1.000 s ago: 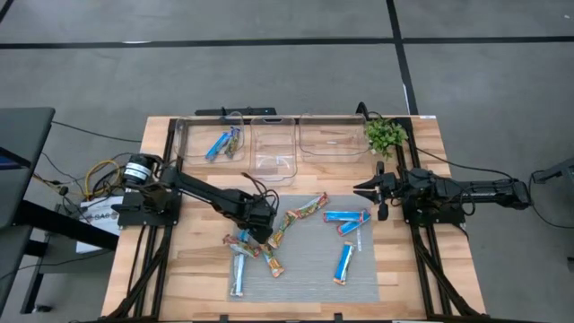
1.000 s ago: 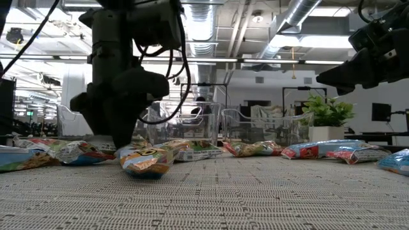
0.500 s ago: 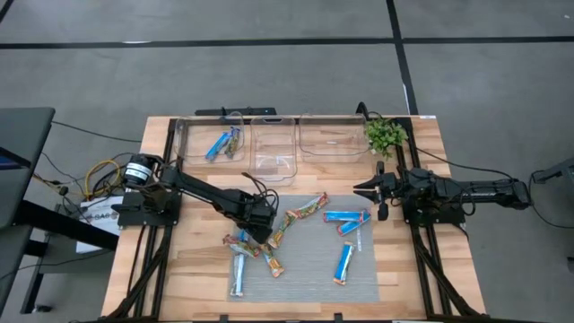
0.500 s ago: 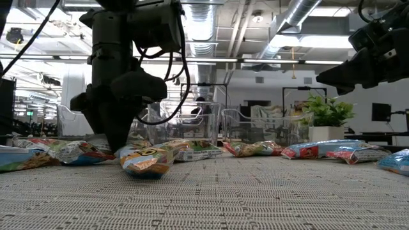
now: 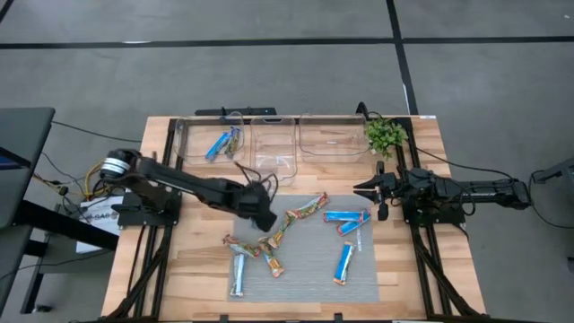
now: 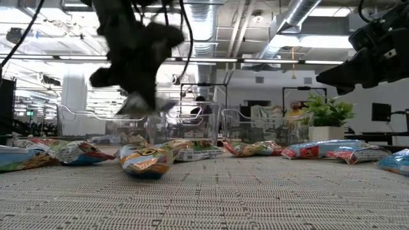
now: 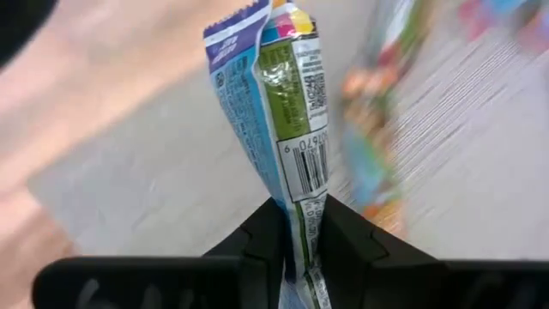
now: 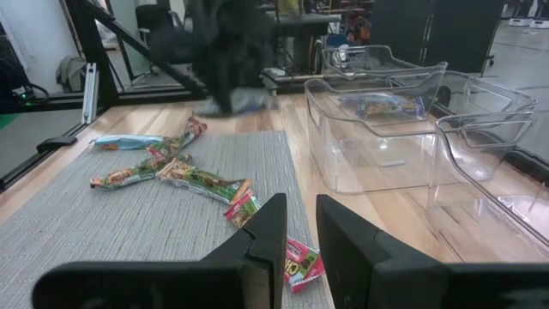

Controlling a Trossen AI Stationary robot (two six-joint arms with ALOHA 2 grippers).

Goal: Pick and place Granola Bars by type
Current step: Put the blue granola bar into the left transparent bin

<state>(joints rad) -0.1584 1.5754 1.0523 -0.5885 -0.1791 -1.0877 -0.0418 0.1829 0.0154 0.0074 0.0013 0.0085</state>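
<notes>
So, from above two Granola Bars [image 5: 224, 144] already lie in the left bin [image 5: 213, 141] while some nine wait on the mat [image 5: 309, 269] nearby, and wrist-side the left end effector [image 7: 300, 225] pinches one bar [image 7: 283, 120] aloft.

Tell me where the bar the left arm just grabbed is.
The bar hangs pinched in the left pincer, lifted off the mat. In the high view that pincer is over the mat's left back corner, short of the middle bin.
</notes>
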